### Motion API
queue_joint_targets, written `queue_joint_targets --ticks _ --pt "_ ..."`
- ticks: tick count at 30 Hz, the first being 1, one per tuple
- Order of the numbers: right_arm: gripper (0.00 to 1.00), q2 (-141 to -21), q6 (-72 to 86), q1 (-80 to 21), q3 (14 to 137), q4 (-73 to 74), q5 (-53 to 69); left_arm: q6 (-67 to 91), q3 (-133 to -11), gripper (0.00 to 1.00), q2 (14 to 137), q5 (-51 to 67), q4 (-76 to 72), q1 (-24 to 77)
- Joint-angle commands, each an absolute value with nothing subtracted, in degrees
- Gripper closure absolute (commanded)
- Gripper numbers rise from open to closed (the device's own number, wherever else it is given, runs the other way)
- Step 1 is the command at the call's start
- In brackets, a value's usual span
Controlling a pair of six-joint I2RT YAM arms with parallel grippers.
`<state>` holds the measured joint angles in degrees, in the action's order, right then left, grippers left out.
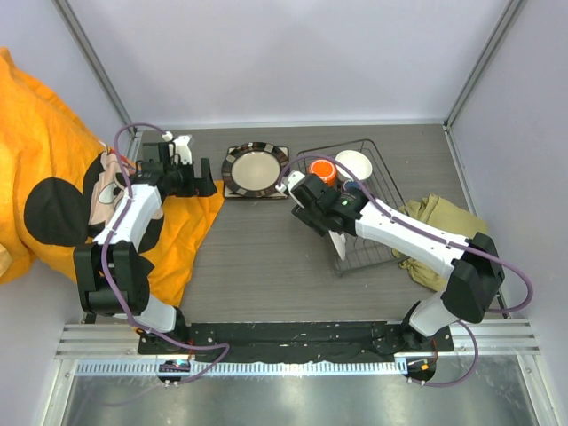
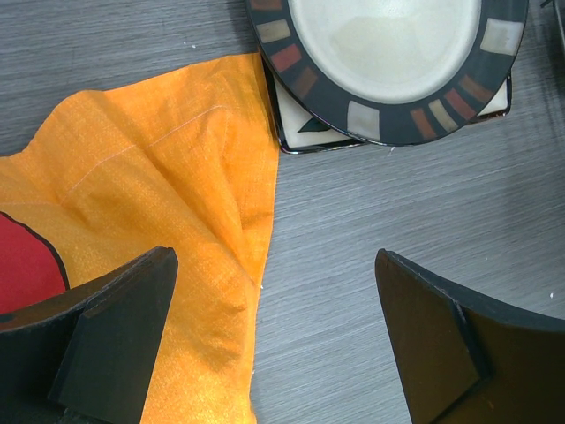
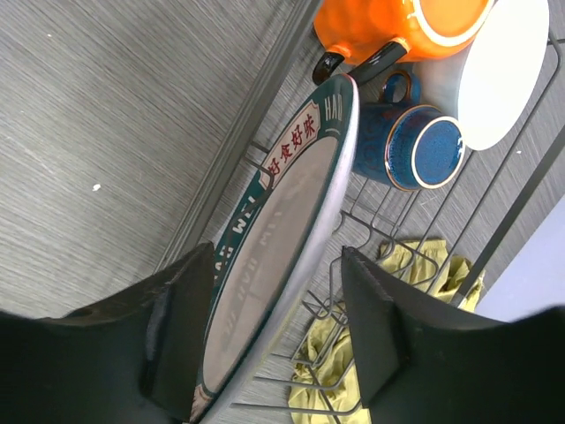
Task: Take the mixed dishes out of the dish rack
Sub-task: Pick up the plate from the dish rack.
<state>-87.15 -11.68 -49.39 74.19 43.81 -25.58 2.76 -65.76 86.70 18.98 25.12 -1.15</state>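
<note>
Dish rack (image 1: 366,248) near the worktop's far right corner holds a green-rimmed plate (image 3: 282,230) on edge. The right tool (image 3: 274,291) straddles it, not yet clenched. The left tool (image 2: 275,265) hangs released.

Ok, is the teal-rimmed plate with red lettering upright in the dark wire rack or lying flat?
Upright, on edge: the plate stands among the prongs of the rack, the right gripper straddling its rim.

High overhead, two close wrist views.

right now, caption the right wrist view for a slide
Right jaws straddle a teal-rimmed plate standing in the dish rack
</note>
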Motion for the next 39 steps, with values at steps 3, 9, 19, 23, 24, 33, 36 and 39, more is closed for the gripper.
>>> queue_joint_targets --ticks 3,9,19,23,24,33,36,39 --pt "0.44 -87.8 -11.1 -49.5 75.2 42.0 -29.3 2.1 -65.7 0.0 84.8 18.7 22.6 -1.1" --pt "0.55 -89.5 -10.7 -49.5 76.8 42.1 -31.8 2.3 -65.7 0.0 85.3 18.8 22.3 -1.1" --pt "0.76 -92.4 -11.2 -49.5 80.7 43.1 -37.5 2.2 -65.7 0.0 86.0 18.8 21.9 -1.1" --pt "0.87 -93.7 -11.2 -49.5 83.1 44.2 -38.4 2.3 -65.7 0.0 86.1 19.1 21.6 -1.1" --pt "0.89 -93.9 -11.2 -49.5 83.9 44.5 -38.3 2.3 -65.7 0.0 86.2 19.1 21.5 -1.1" --pt "0.99 -95.2 -11.2 -49.5 89.6 47.1 -39.0 1.9 -65.7 0.0 86.4 19.1 21.4 -1.1" --pt "0.99 -95.3 -11.2 -49.5 92.1 48.1 -39.0 1.9 -65.8 0.0 86.6 19.2 21.4 -1.1" --pt "0.99 -95.7 -11.2 -49.5 94.5 49.4 -38.8 1.8 -66.0 0.0 86.6 19.0 21.4 -1.1"
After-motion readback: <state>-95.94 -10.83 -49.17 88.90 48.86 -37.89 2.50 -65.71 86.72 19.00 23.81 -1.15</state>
